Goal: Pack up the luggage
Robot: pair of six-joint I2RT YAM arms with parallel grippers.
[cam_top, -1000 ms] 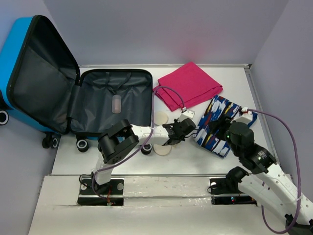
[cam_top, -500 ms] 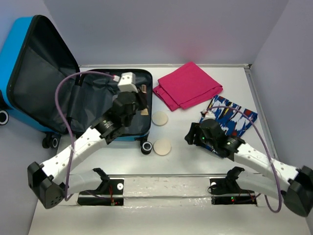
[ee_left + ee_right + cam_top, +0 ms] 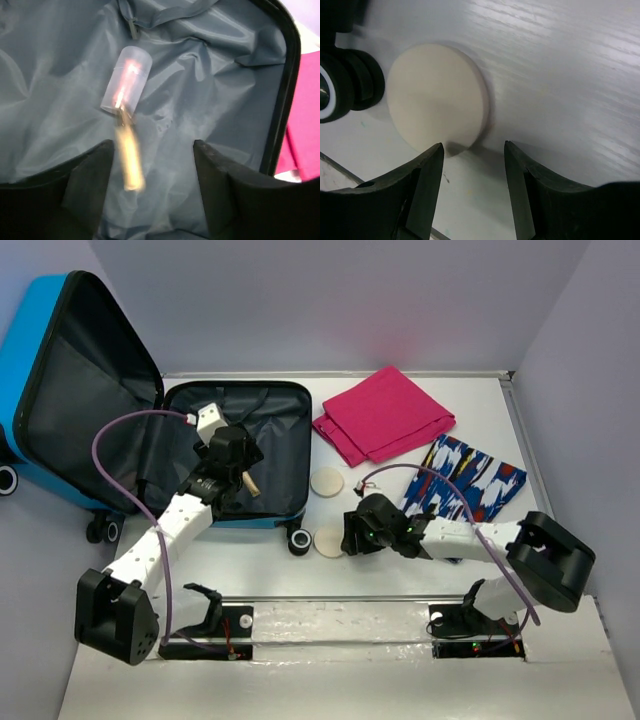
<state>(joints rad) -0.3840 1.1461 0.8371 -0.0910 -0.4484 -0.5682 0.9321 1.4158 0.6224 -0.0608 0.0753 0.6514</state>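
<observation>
The blue luggage [image 3: 30,340] lies open at the left, lid up, grey lining [image 3: 225,90] showing. My left gripper [image 3: 240,465] hovers over the lining, open [image 3: 152,147]. A blurred tan stick [image 3: 129,160] hangs loose between its fingers and touches neither; it also shows beside the gripper from above [image 3: 252,483]. A clear capped tube [image 3: 126,80] lies on the lining beyond. My right gripper [image 3: 350,538] is low at the near beige disc [image 3: 332,540], open [image 3: 472,150], with the disc's [image 3: 437,97] edge by its left finger.
A second beige disc [image 3: 327,481] lies beside the luggage. A folded pink cloth [image 3: 385,415] and a blue-white patterned cloth [image 3: 470,485] lie at the right. A black luggage wheel [image 3: 335,85] stands close to the near disc.
My left arm swung from the discs to over the open luggage, and its jaws opened, letting go of the tan stick. My right arm moved left from the patterned cloth to the near disc.
</observation>
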